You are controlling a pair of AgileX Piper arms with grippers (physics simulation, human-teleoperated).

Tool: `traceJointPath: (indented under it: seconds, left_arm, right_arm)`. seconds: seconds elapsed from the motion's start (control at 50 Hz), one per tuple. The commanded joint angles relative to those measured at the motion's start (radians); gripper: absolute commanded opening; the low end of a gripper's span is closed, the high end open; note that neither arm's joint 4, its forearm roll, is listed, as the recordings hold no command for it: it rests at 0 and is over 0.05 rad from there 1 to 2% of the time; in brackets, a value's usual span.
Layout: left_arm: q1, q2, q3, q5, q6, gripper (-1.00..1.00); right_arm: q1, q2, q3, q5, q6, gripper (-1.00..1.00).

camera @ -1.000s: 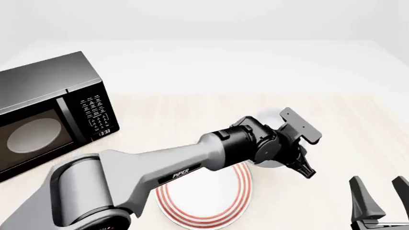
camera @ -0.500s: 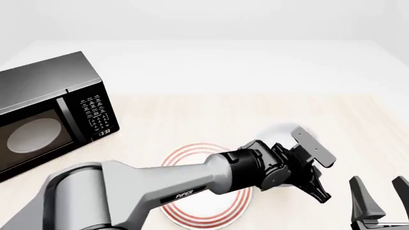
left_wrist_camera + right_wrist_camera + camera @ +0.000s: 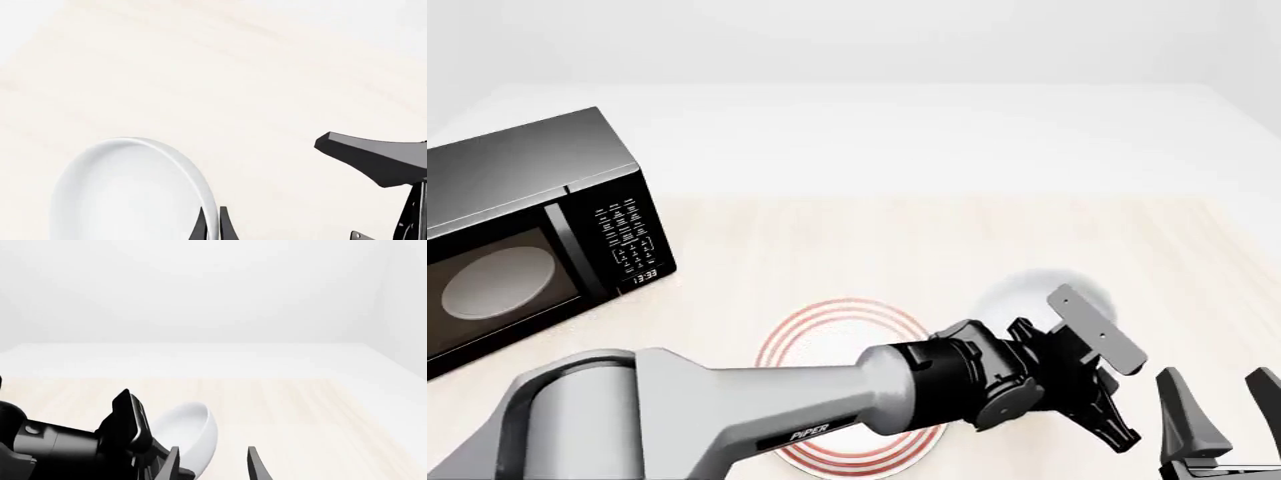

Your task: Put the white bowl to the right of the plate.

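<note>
From my station, left to right: microwave point(image 3: 534, 235), cut off at frame edge. Plate point(image 3: 827, 325), mostly hidden under my left arm. Left gripper point(image 3: 215, 227) pinching white bowl point(image 3: 1028, 290) rim, right of plate. Right gripper point(image 3: 1217, 415) spread, empty, partly cropped.

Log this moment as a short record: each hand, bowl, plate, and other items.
left hand: shut on the white bowl's rim
right hand: open, holding nothing, low at front right
white bowl: right of the plate, tilted in the grip
plate: flat on the table, partly hidden by the left arm
microwave: far left, door closed
</note>
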Motion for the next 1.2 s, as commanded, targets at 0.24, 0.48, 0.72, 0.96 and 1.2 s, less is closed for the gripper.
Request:
traceJointPath:
  seconds: [0.24, 0.48, 0.72, 0.96, 1.2]
  left_arm:
    - [0.023, 0.037, -0.053, -0.022, 0.009, -1.0]
    - [0.019, 0.042, -0.035, -0.055, -0.021, -1.0]
    - [0.024, 0.061, -0.028, -0.071, -0.044, -1.0]
    - [0.044, 0.095, -0.075, -0.055, -0.044, -1.0]
    - [0.034, 0.103, -0.066, -0.072, -0.05, -1.0]
  right_arm:
    - [0.0, 0.0, 0.0, 0.0, 0.0, 1.0]
    - [0.0, 0.0, 0.0, 0.0, 0.0, 1.0]
    - [0.0, 0.0, 0.0, 0.0, 0.0, 1.0]
    - [0.0, 0.0, 0.0, 0.0, 0.0, 1.0]
    - [0.0, 0.0, 0.0, 0.0, 0.0, 1.0]
